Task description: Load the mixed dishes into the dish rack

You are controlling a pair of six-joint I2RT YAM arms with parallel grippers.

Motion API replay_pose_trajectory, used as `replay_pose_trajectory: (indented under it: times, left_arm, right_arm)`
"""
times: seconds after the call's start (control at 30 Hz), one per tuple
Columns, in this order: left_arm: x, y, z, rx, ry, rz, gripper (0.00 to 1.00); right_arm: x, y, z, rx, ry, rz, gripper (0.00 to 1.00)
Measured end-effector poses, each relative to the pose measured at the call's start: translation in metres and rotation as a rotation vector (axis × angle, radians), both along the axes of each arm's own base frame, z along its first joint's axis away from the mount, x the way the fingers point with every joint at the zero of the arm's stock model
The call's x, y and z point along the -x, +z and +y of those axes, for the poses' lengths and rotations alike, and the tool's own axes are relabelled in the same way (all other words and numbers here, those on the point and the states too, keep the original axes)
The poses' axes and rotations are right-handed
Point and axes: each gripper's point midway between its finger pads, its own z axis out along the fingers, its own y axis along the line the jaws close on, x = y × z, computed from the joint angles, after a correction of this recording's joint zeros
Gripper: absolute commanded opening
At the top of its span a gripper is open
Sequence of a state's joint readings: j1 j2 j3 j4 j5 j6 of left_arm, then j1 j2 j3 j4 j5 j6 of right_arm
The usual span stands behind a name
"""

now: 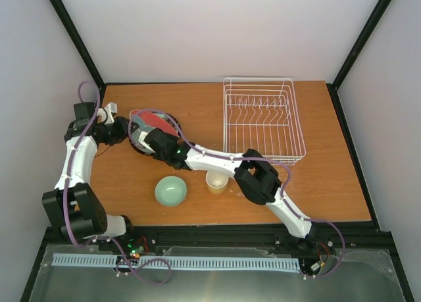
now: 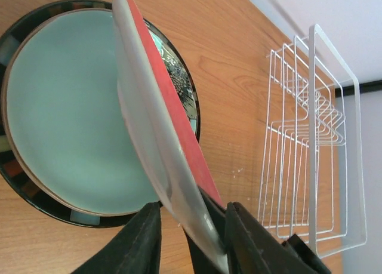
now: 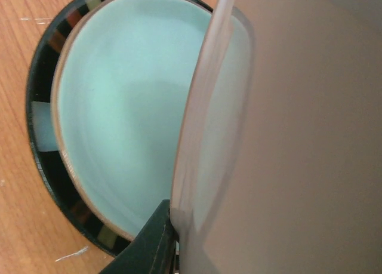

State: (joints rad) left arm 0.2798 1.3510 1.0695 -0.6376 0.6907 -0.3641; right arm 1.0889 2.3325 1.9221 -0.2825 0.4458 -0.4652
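Observation:
The red plate is tilted up on edge over the plate stack, its pale underside showing in the right wrist view. My left gripper is open around its near rim. My right gripper is on the same plate; one finger presses its underside and the other is hidden behind it. Below lies the mint-green dark-rimmed plate, flat on the table. The small mint bowl and cream mug stand near the front. The white wire dish rack is empty at back right.
The right arm stretches across the table's middle, its elbow just right of the mug. Grey walls and black frame posts enclose the wooden table. The rack also shows in the left wrist view.

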Motion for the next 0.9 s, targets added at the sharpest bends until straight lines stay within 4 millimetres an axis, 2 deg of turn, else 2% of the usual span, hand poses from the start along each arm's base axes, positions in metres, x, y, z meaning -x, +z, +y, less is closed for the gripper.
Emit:
replay_pose_trajectory:
  times: [0.07, 0.23, 0.43, 0.6, 0.73, 0.9]
  left_arm:
    - [0.001, 0.001, -0.002, -0.013, -0.024, -0.011, 0.52]
    - [0.000, 0.003, 0.002, -0.064, -0.039, -0.013, 0.78]
    - [-0.011, 0.011, 0.017, -0.068, -0.025, -0.028, 0.86]
    - [-0.026, -0.003, 0.017, 0.041, -0.061, 0.002, 0.85]
    - [-0.032, -0.020, 0.003, 0.143, -0.123, 0.057, 0.84]
    - [-0.033, -0.027, -0.027, 0.240, -0.229, 0.096, 0.83]
  right_arm:
    - [-0.004, 0.002, -0.001, -0.003, 0.000, -0.008, 0.03]
    - [-0.016, 0.005, -0.013, 0.015, 0.000, -0.048, 0.03]
    - [-0.015, -0.008, -0.056, 0.154, 0.007, -0.053, 0.03]
    - [-0.003, -0.002, -0.081, 0.227, 0.044, -0.060, 0.03]
    - [0.008, 0.009, -0.079, 0.244, 0.087, -0.086, 0.03]
    - [0.030, 0.020, -0.060, 0.243, 0.158, -0.125, 0.03]
